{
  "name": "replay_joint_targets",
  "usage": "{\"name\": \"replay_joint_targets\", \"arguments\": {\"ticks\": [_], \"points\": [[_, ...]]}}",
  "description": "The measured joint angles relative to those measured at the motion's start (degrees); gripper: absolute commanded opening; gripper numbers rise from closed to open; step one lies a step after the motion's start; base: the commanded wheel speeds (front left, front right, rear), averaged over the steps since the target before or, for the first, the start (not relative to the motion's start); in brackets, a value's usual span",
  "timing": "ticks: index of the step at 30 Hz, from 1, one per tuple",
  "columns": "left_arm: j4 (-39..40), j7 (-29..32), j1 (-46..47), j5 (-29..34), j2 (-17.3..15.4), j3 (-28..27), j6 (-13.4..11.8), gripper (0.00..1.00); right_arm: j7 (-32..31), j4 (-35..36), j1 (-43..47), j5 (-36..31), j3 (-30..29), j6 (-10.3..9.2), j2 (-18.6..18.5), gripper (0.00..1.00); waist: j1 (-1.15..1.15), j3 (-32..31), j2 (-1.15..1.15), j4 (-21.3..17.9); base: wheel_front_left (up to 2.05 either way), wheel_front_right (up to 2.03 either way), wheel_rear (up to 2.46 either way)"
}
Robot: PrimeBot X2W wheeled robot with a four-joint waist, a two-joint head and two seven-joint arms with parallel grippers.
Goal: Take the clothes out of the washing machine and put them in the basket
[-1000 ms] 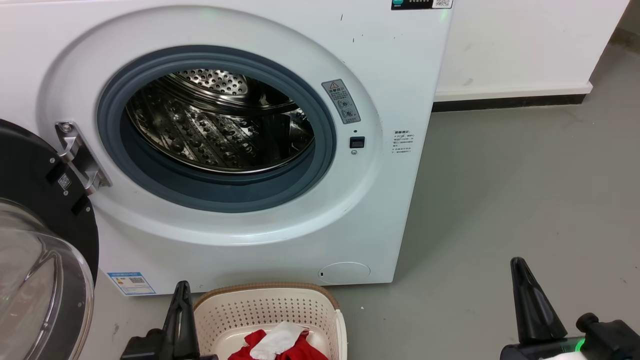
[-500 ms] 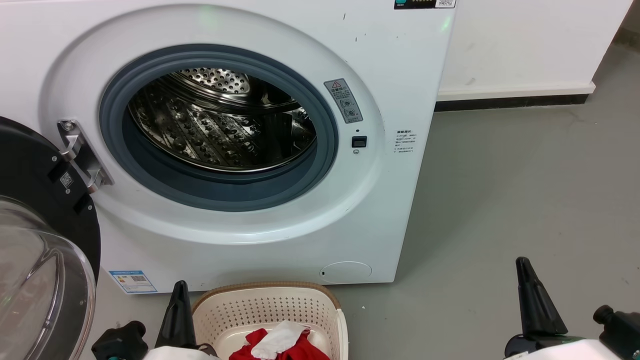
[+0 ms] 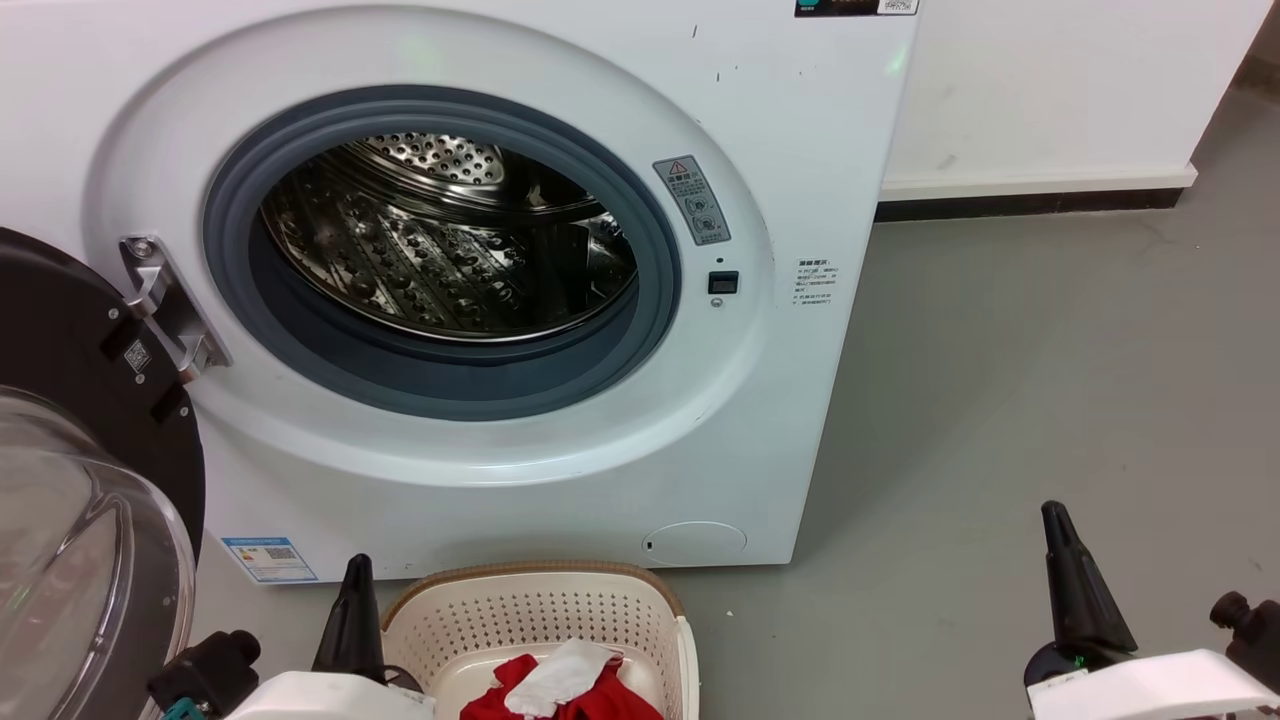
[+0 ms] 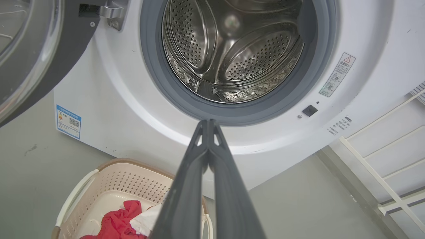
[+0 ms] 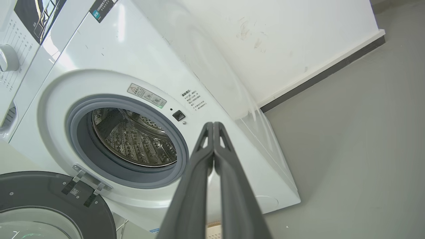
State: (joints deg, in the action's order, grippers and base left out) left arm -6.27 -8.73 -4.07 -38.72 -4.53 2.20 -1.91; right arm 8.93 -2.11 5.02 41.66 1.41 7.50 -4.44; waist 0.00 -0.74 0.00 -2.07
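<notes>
Down at the near edge of the head view, the basket (image 3: 530, 610) stands on the floor (image 3: 1000, 400) just before the washing machine (image 3: 780, 400). Its near half is cut off, so its length cannot be judged. Inside lie the clothes (image 3: 590, 700), crumpled red and partly cropped, with the white part on top slanting from near left to far right. The left gripper (image 4: 207, 123), beside the basket, and the right gripper (image 5: 212, 124), well off right, each have fingers pressed together, empty.

The white washing machine (image 3: 800, 150) stands with its black-framed glass door (image 3: 60, 330) swung open, its perforated steel drum (image 3: 440, 270) exposed. The red-and-white clothes (image 3: 555, 680) lie crumpled inside the cream basket (image 3: 530, 620) just before it.
</notes>
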Motion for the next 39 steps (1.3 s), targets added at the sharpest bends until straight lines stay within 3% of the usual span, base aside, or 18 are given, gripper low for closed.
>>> {"name": "replay_joint_targets", "arguments": {"ticks": [39], "points": [[-3.82, 6.41, 4.80, -29.13, -0.36, -2.60, 4.82, 0.00, -6.48, -5.94, -5.20, 27.70, -2.16, -0.01, -0.52, 0.00, 0.00, 0.39, 0.00, 0.86, 0.00, 0.00, 0.00]]}}
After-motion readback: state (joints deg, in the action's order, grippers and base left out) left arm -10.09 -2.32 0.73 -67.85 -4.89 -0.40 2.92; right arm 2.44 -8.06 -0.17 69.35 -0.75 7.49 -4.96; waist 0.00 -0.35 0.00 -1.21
